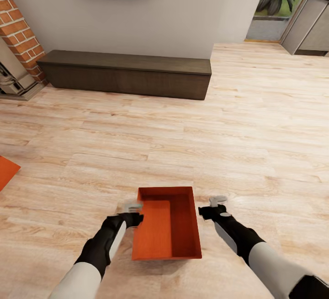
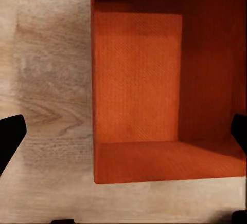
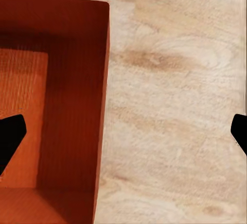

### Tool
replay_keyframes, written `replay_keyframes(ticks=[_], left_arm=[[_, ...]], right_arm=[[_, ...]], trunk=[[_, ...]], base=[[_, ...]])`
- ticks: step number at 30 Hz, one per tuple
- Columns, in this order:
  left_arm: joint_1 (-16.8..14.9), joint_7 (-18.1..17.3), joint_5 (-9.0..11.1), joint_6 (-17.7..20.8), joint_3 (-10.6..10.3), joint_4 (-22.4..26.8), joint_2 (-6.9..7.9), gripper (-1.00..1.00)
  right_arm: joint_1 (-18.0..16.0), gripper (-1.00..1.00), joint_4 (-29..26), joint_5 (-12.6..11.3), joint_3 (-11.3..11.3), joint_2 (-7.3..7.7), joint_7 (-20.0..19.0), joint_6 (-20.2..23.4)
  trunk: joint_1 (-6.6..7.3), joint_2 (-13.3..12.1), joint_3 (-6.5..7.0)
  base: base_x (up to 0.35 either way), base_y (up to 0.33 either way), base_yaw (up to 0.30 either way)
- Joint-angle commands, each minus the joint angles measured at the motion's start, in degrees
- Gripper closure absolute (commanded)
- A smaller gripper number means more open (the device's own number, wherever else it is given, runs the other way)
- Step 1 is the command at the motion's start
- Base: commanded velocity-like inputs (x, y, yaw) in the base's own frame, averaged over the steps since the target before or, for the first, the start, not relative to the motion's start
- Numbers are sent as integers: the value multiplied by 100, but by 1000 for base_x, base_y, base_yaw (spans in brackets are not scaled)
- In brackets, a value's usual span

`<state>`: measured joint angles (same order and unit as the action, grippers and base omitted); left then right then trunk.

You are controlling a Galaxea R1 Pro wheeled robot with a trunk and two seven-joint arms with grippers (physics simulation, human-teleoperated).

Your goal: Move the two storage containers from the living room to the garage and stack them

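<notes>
Container [image 1: 167, 224] sits on the wood floor [image 1: 256, 143] btwn both arms, long axis running away from robot. Left gripper [image 1: 133, 207] and right gripper [image 1: 216, 200] flank its long walls; fingers wide open, prob. each straddling a wall, holding nothing.

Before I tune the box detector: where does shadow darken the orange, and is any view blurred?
Head view: container sharp, right inner wall dark, floor lit. Left wrist view: container wall farthest from wood shaded. Right wrist view: container wall dark; black fingertips crisp. No glare.

Open orange-red container [image 1: 167, 226] upright on wood floor [image 1: 256, 143]
</notes>
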<state>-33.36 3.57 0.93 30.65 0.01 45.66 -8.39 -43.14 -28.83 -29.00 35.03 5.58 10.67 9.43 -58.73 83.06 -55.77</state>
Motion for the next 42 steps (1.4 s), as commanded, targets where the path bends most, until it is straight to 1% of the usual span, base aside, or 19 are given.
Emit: replay_keyframes(ticks=[1,3,4,6,8,11,14,16,19,21,22,25,27,29,35,39,42], left_arm=[[-79,25,10,-5,2,-68,-10,-100],[-310,28,12,-151,5,-356,-28,-100],[-355,28,2,-185,6,-435,-32,-100],[-467,32,-45,-316,-2,-774,-42,-100],[-509,35,-64,-410,-10,-990,-41,-100],[-551,61,-85,-526,-23,-1212,-40,-100],[-560,178,-118,-559,-25,-1304,-40,-100],[-564,303,-186,-616,-34,-1392,-40,-100],[-570,373,-270,-752,-42,-1458,-35,-100],[-582,390,-295,-837,-43,-1487,-37,-100],[-613,399,-308,-891,-44,-1554,-39,-100],[-725,405,-321,-989,-45,-1815,-29,-100],[-803,406,-323,-1188,-45,-2003,-11,-100],[-840,407,-322,-1354,-44,-2082,-2,-100],[-862,408,-321,-1463,-38,-2090,-3,-100],[-865,412,-318,-1459,-32,-2066,-12,-100],[-865,415,-308,-1452,-25,-2057,-24,-100]], right_arm=[[-59,-100,42,-79,48,-30,93,22],[-276,-100,424,-157,47,-245,211,-31],[-330,-100,545,-168,49,-311,228,-52],[-495,-100,1027,-194,53,-575,273,-231],[-559,-100,1312,-203,55,-713,288,-465],[-606,-100,1680,-222,52,-846,300,-802],[-614,-100,1812,-231,47,-916,303,-934],[-620,-100,1873,-260,30,-965,304,-1127],[-622,-100,1973,-400,-14,-994,304,-1346],[-620,-100,2103,-480,-20,-1009,304,-1407],[-620,-100,2207,-517,-18,-1046,304,-1438],[-618,-100,2284,-506,10,-1107,304,-1466],[-617,-100,2306,-483,32,-1123,303,-1474],[-617,-100,2315,-468,48,-1127,299,-1480],[-617,-100,2320,-446,55,-1129,292,-1487],[-617,-100,2321,-328,36,-1135,274,-1487],[-617,-100,2328,-285,26,-1134,255,-1488]], trunk=[[0,2,-4],[0,2,-4],[0,2,-4],[0,2,-4],[0,2,-4],[0,2,-4],[0,2,-4],[0,2,-4],[0,2,-4],[0,2,-4],[0,2,-4],[0,2,-4],[0,2,-4],[0,2,-4],[0,2,-4],[0,2,-4],[0,2,-4]], base=[[0,0,0],[0,0,0],[0,0,0],[0,0,0],[0,0,0],[0,0,0],[0,0,0],[0,0,0],[0,0,0],[0,0,0],[0,0,0],[0,0,0],[0,0,0],[0,0,0],[0,0,0],[0,0,0],[0,0,0]])
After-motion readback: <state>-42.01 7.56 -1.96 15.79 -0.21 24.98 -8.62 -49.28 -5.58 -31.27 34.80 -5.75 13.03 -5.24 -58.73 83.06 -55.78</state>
